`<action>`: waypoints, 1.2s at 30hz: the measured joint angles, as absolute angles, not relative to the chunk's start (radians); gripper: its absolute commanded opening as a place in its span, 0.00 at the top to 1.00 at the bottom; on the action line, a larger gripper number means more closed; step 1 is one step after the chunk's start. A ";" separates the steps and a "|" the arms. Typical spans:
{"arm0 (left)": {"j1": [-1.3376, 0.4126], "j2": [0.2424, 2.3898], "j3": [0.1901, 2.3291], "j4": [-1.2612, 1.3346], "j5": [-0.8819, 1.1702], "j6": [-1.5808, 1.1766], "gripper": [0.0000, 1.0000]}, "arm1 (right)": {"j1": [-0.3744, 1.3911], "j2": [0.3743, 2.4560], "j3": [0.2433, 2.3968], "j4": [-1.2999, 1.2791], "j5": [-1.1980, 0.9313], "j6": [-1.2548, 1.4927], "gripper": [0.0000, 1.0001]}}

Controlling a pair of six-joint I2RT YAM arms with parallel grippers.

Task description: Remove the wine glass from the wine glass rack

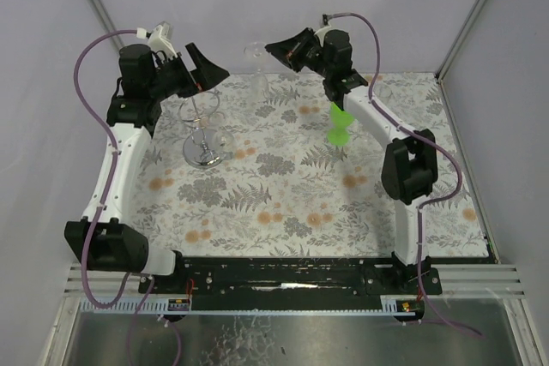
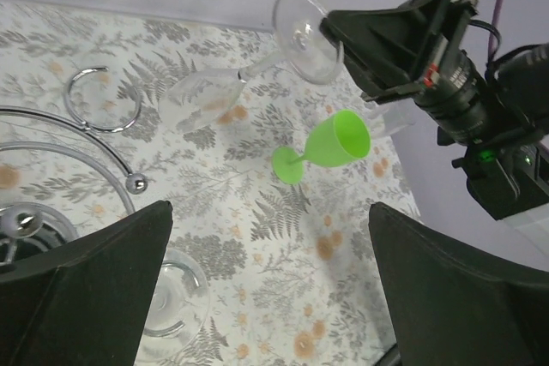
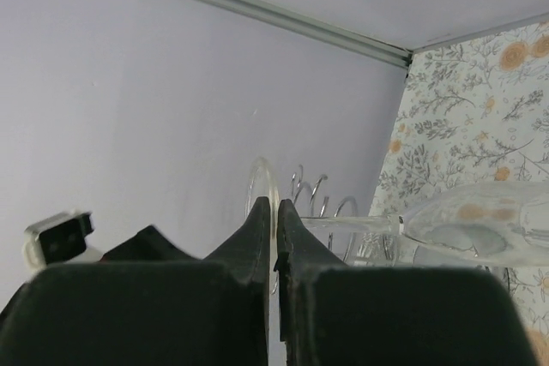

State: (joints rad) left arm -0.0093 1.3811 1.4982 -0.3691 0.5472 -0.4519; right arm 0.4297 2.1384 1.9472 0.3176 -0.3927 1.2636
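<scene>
Currently listing, from the claws outward:

- Right gripper [image 3: 276,208]: clenching on the round foot of the clear wine glass [image 2: 202,99], fingers [image 3: 254,237] pinching the rim of the foot from both sides.
- Wine glass: hanging in the air at the far side of the table [image 1: 283,195], stem running roughly upright, bowl pointing away from the claw; sitting clear of the wine glass rack [image 1: 203,153], touching neither it nor the cloth.
- Left gripper [image 2: 268,212]: released, jaws standing wide apart, hovering over the rack and gripping nothing.
- Wine glass rack: standing on its shiny round base at the left of the table, its curved wire loops spreading out below the left claw.
- Second clear glass [image 2: 176,302]: sitting just beside the rack's base.
- Green glass [image 1: 340,126]: resting on the fern-printed cloth under the right arm, well apart from the rack.
</scene>
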 measured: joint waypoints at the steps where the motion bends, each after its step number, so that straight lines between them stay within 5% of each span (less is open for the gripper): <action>1: -0.009 1.399 1.504 -0.367 0.566 -0.477 0.04 | 0.429 2.109 1.915 0.323 -0.399 1.258 1.00; 14: -0.010 1.475 1.505 -0.220 0.743 -0.768 0.04 | 0.429 1.817 1.551 0.342 -0.468 1.192 1.00; 29: -0.142 1.523 1.420 -0.090 0.836 -0.942 0.03 | 0.429 1.663 1.442 0.324 -0.485 1.147 1.00; 36: -0.151 1.538 1.420 -0.046 0.850 -0.995 0.15 | 0.430 1.647 1.404 0.323 -0.491 1.146 1.00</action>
State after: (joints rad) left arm -0.1509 1.5383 1.4197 -0.0463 0.8505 -0.9951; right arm 0.4301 1.6466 1.4040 0.3233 -0.4908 1.1458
